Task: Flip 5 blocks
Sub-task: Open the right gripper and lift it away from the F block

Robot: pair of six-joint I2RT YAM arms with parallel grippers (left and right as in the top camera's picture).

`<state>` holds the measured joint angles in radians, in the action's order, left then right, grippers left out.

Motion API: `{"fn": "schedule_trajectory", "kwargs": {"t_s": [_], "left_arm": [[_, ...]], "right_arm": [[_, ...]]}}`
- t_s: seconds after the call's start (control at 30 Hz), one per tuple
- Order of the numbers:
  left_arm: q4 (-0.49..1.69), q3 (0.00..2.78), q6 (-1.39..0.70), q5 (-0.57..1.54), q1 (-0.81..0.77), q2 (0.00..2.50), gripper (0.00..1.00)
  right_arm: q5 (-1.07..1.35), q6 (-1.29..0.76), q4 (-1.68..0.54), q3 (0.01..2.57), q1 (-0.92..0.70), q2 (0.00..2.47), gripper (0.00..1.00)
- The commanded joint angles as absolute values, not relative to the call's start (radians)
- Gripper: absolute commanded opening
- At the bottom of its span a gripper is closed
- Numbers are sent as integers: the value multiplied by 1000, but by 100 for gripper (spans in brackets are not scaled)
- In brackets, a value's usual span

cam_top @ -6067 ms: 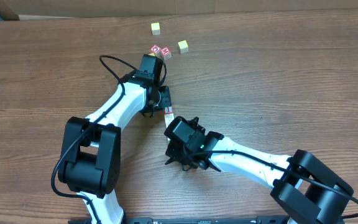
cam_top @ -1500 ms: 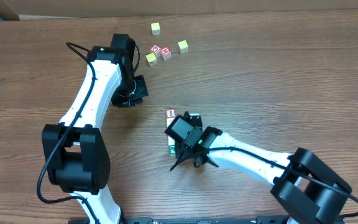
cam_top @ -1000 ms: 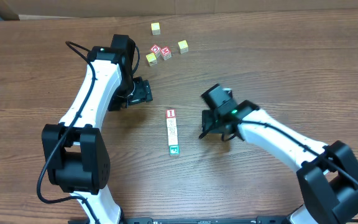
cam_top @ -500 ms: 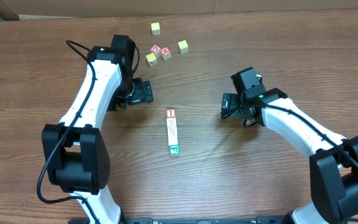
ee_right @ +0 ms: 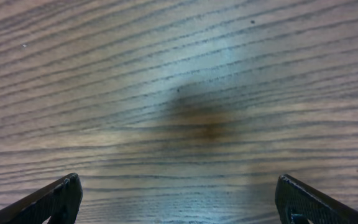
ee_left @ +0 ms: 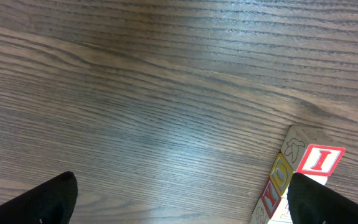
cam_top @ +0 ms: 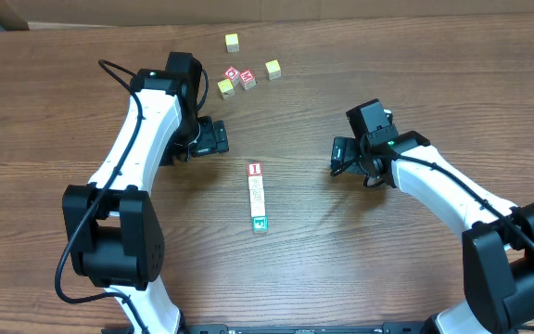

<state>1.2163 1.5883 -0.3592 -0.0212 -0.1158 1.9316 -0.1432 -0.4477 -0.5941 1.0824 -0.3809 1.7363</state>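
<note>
Wooden blocks (cam_top: 257,197) lined up in one row, dead centre of the overhead frame, nothing gripped.
The red-and-white face (cam_top: 254,170) is seen at the row's upper end, the green one (cam_top: 260,224) at the lower. The left gripper (cam_top: 213,139) is found up-left of the row, the right gripper (cam_top: 339,158) well off to the right. Both are spread wide over bare table (cam_top: 415,93).

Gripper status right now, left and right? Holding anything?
Left gripper: open, holding nothing.
Right gripper: open, holding nothing.
</note>
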Motion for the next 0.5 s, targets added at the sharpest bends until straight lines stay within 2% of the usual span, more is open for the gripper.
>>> {"fn": "schedule_trajectory", "kwargs": {"t_s": [0.0,0.47], "left_arm": [[1218,1579,-336,-36,-111,1913,100],[1218,1579,-336,-36,-111,1912,100]], "right_arm": [[-157,-444,-577,1102,-380,1710,100],[-157,-444,-558,1102,-380,1710,100]]}}
